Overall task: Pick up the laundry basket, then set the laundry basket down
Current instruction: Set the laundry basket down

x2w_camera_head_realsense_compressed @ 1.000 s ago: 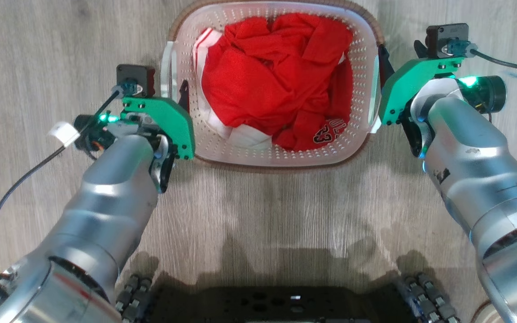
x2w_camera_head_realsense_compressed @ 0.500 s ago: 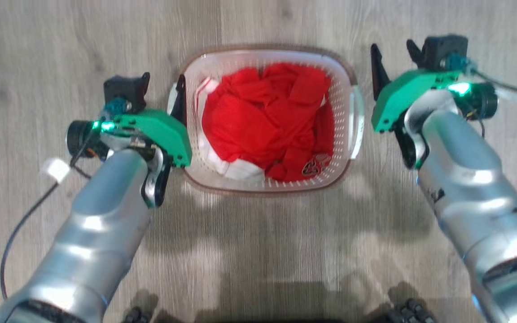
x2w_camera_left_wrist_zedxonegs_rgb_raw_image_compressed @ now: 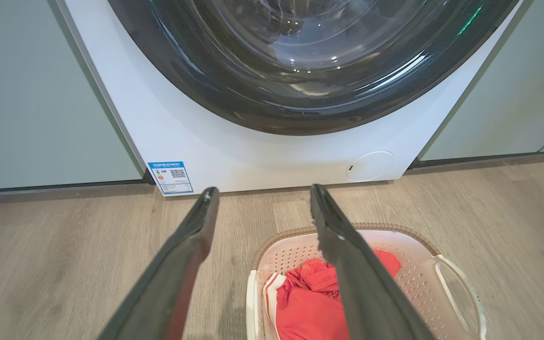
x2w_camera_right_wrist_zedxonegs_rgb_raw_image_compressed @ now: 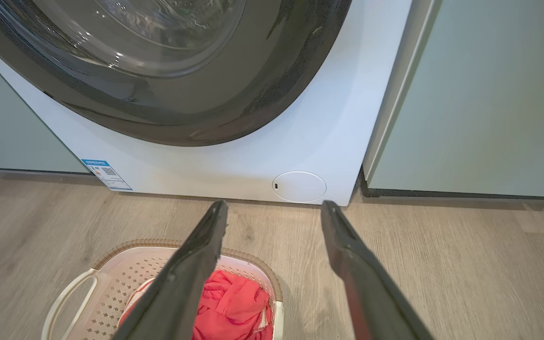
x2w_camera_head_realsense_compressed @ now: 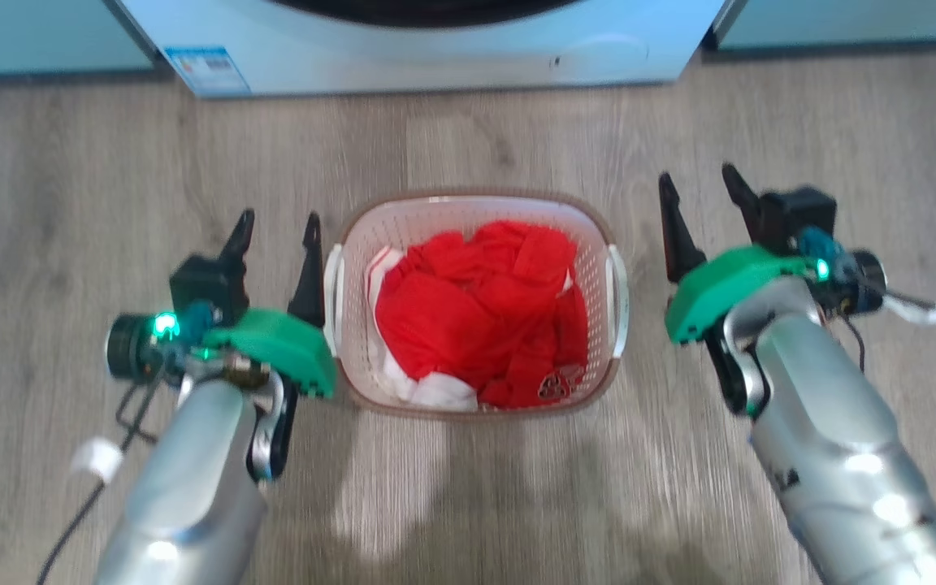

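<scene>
Laundry basket (x2w_camera_head_realsense_compressed: 435,223), standing on the wood floor (x2w_camera_head_realsense_compressed: 468,487) in front of the washing machine (x2w_camera_head_realsense_compressed: 435,49), held by neither arm.

Head view: the basket lies between the two grippers, holding crumpled red clothes (x2w_camera_head_realsense_compressed: 476,317); left gripper (x2w_camera_head_realsense_compressed: 279,219), fingers apart and empty, just beside the left handle (x2w_camera_head_realsense_compressed: 331,284); right gripper (x2w_camera_head_realsense_compressed: 697,175), also spread and empty, a little clear of the right handle (x2w_camera_head_realsense_compressed: 618,292).

Left wrist view: the two dark fingers stand wide apart with nothing between them; the basket sits low and to the right, beneath the inner finger.

Right wrist view: fingers likewise parted and bare; the basket sits low and to the left.

Handling (a judgement): thin pierced plastic, so probably light and stiff enough, though the walls may flex; the load is soft and unlikely to roll; the smooth handles could slip. Best taken by both side handles, one gripper on each, and raised level so it does not tip.
</scene>
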Controlling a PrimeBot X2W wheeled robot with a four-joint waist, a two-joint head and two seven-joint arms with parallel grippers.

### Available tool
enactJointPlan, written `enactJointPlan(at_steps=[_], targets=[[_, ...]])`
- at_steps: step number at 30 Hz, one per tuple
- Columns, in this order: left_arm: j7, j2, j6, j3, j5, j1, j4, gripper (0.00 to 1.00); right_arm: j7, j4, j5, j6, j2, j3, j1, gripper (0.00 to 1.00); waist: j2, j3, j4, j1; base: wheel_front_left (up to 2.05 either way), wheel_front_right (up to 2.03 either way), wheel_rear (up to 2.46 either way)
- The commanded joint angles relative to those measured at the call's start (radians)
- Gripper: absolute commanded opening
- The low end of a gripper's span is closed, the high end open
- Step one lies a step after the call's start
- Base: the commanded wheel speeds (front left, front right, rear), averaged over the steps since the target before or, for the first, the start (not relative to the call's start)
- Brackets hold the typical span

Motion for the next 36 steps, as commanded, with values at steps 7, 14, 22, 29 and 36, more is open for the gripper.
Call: enactJointPlan(at_steps=[7,14,22,29,36], targets=[[-0.005,-0.009,-0.002,0.121,0.092,0.141,-0.184,1.00,-0.012,-0.198,-0.037,0.006,0.018,-0.030,0.163,1.00,-0.0001,-0.112,0.000,0.0001,0.00,0.00,0.00],[-0.005,-0.025,0.006,0.205,0.127,0.282,-0.299,1.00,-0.012,-0.339,-0.039,0.006,0.018,-0.051,0.299,1.00,-0.0001,-0.185,-0.016,0.0001,0.00,0.00,0.00],[-0.005,-0.037,-0.006,0.240,0.157,0.415,-0.385,1.00,-0.012,-0.433,-0.044,0.006,0.018,-0.073,0.425,1.00,-0.0001,-0.269,-0.034,0.0001,0.00,0.00,0.00],[-0.005,-0.046,-0.007,0.254,0.158,0.487,-0.433,1.00,-0.012,-0.473,-0.045,0.006,0.018,-0.081,0.496,1.00,-0.0001,-0.319,-0.041,0.0001,0.00,0.00,0.00],[-0.005,-0.050,0.003,0.262,0.174,0.554,-0.453,1.00,-0.012,-0.503,-0.045,0.006,0.018,-0.094,0.557,1.00,-0.0001,-0.366,-0.048,0.0001,0.00,0.00,0.00]])
